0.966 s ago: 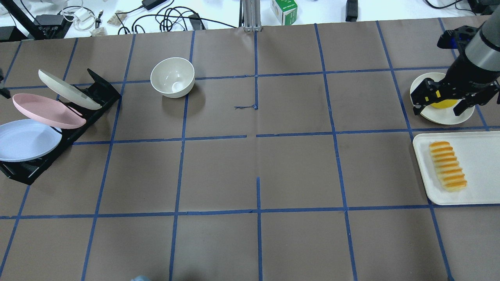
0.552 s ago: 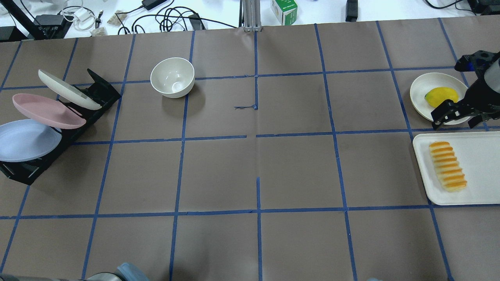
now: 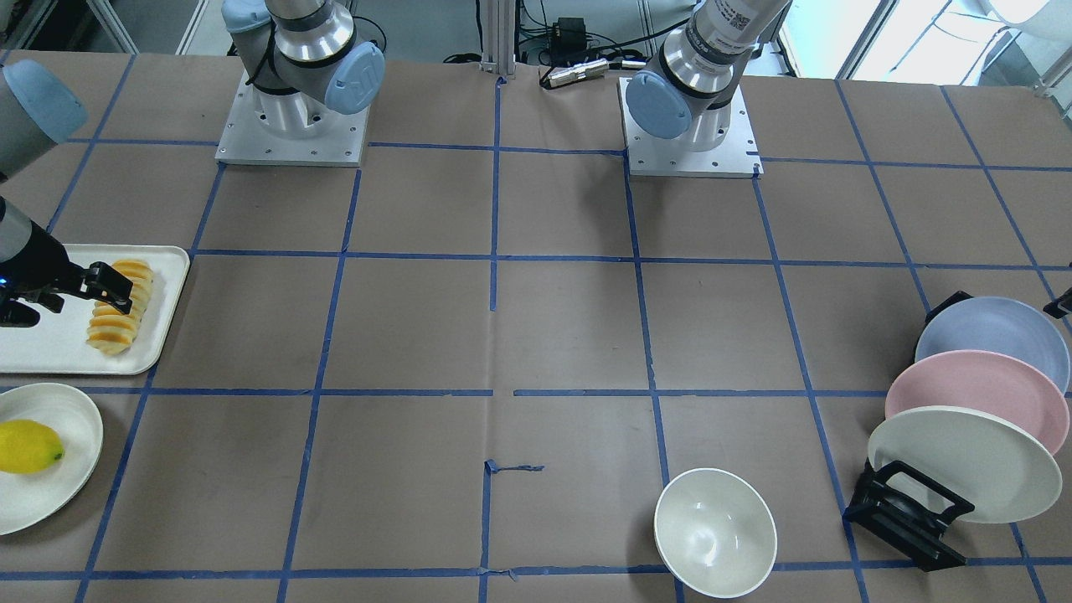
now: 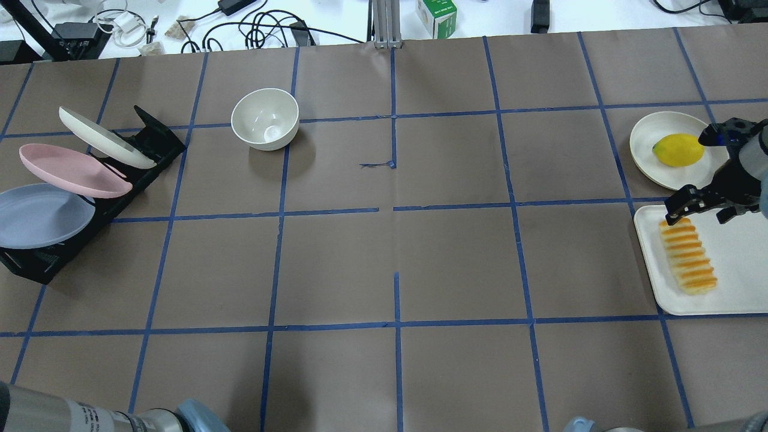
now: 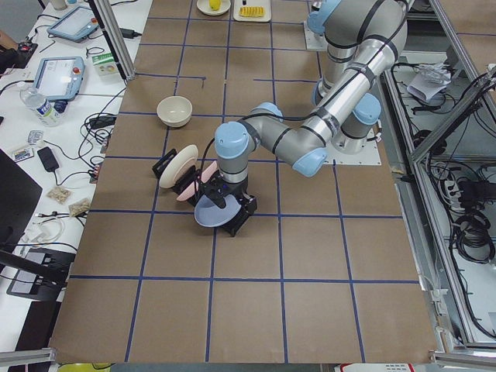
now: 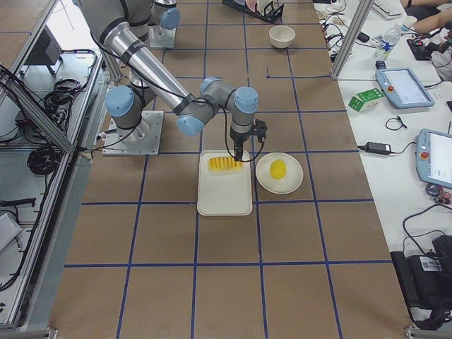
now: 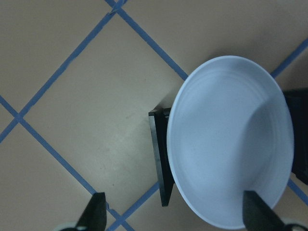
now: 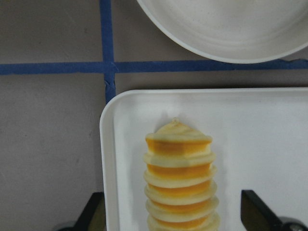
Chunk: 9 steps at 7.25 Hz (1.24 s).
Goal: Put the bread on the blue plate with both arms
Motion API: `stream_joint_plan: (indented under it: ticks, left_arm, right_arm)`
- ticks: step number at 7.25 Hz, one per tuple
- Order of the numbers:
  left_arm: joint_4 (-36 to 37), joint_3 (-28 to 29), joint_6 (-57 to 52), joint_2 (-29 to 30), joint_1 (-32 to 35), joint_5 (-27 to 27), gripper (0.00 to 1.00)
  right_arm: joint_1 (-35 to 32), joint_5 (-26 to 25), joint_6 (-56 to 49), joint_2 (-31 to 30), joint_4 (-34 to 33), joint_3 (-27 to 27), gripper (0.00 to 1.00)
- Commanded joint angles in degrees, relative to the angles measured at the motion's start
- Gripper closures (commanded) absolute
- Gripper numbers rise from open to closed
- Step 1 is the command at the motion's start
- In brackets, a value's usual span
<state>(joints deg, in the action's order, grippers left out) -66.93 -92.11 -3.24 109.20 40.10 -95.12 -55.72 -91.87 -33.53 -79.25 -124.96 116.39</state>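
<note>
The bread [image 4: 688, 255] lies on a white tray [image 4: 738, 282] at the right edge of the table. My right gripper [image 4: 702, 208] hovers open over the loaf's far end. In the right wrist view its fingers [image 8: 94, 211] stand either side of the bread [image 8: 180, 178], apart from it. The blue plate [image 4: 36, 216] leans in a black rack [image 4: 150, 144] at the far left. My left gripper [image 7: 175, 214] is open above the blue plate [image 7: 231, 139], not touching it. It is out of the overhead view.
A pink plate [image 4: 72, 171] and a cream-white plate [image 4: 105, 138] lean in the same rack. A white bowl [image 4: 265, 119] stands left of centre at the back. A lemon [image 4: 678, 150] sits on a cream plate [image 4: 648, 135] just beyond the tray.
My right gripper has moved from over the lemon's plate toward the robot, to the far end of the bread. Part of the left arm has come into the overhead view's bottom left.
</note>
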Motion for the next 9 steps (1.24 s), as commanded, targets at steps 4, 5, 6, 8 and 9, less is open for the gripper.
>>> stream_joint_plan:
  ticks: [4,5,6,8,9]
  left_arm:
    - [1.36,0.09,0.87,4.00,-0.02,0.02,0.63]
    - [1.36,0.09,0.87,4.00,-0.02,0.10,0.84]
    - [1.36,0.09,0.87,4.00,-0.02,0.11,1.00]
    - [1.36,0.35,0.69,3.91,-0.02,0.19,1.00]
    - [1.36,0.79,0.34,3.74,-0.11,0.19,1.00]
  right_arm:
    - [0.17,-1.91,0.49,3.66,-3.36,1.47,0.00]
    - [0.17,-2.61,0.40,4.36,-4.06,1.38,0.00]
    - [0.17,-4.62,0.31,4.89,-5.72,1.47,0.00]
    - [0.17,-4.64,0.66,5.51,-5.65,2.60,0.00]
    - [0.17,-4.64,0.66,5.60,-5.65,2.78,0.00]
